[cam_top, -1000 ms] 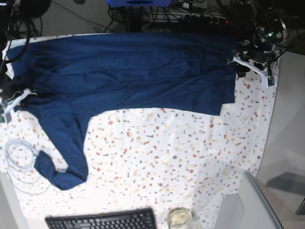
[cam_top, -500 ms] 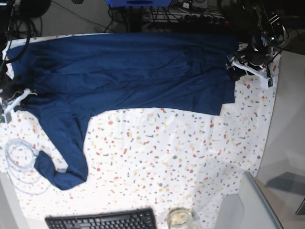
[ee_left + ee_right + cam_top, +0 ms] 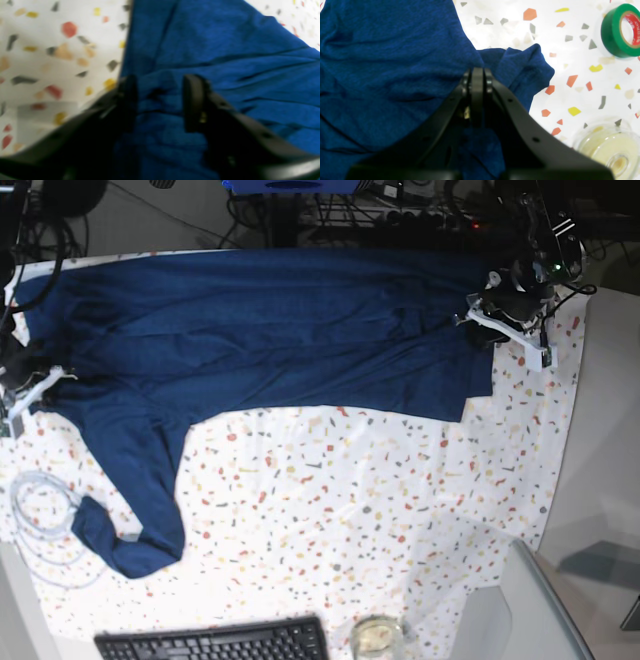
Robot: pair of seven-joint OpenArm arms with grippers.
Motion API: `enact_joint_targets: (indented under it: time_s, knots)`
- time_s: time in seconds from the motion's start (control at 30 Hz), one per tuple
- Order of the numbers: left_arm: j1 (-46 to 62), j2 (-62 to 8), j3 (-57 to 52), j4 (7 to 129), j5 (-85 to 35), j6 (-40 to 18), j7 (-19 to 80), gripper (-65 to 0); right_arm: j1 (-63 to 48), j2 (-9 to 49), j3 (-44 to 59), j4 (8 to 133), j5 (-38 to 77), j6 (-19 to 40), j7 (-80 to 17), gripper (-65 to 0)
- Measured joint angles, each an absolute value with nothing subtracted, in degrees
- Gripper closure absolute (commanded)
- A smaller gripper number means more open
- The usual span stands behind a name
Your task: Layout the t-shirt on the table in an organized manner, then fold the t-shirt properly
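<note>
The dark navy t-shirt lies spread across the far half of the speckled table, with one sleeve trailing down to the front left. My left gripper sits on the shirt's right edge. In the left wrist view its jaws stand apart, open, with a bunched ridge of the t-shirt between them. My right gripper is at the shirt's left edge. In the right wrist view it is shut, pinching a pucker of the t-shirt.
A green tape roll and a clear tape roll lie beside the right gripper. A white cable coil rests front left. A black keyboard and a grey surface border the front edge.
The left gripper has moved left onto the shirt's right edge, and its jaws have narrowed around the cloth. The right gripper and the shirt's left side stayed put.
</note>
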State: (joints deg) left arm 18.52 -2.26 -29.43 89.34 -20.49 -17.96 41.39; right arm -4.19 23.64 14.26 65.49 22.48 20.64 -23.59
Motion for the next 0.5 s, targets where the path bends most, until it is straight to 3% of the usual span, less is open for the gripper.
enact_joint_targets:
  time_s: [0.23, 0.37, 0.5]
  knots:
    - [17.8, -2.1, -29.2, 89.3, -20.5, -18.0, 41.4, -10.2, -4.2, 23.6, 14.3, 65.5, 22.5, 20.6, -23.6, 0.0]
    - [17.8, -2.2, -29.3, 89.3, -20.4, -18.0, 41.4, 0.0, -4.2, 23.6, 14.3, 65.5, 22.5, 20.6, -23.6, 0.0]
    - [17.0, -2.1, -29.3, 89.3, -20.1, -17.9, 41.7, 0.0, -4.1, 23.7, 14.3, 65.5, 22.5, 20.6, -23.6, 0.0]
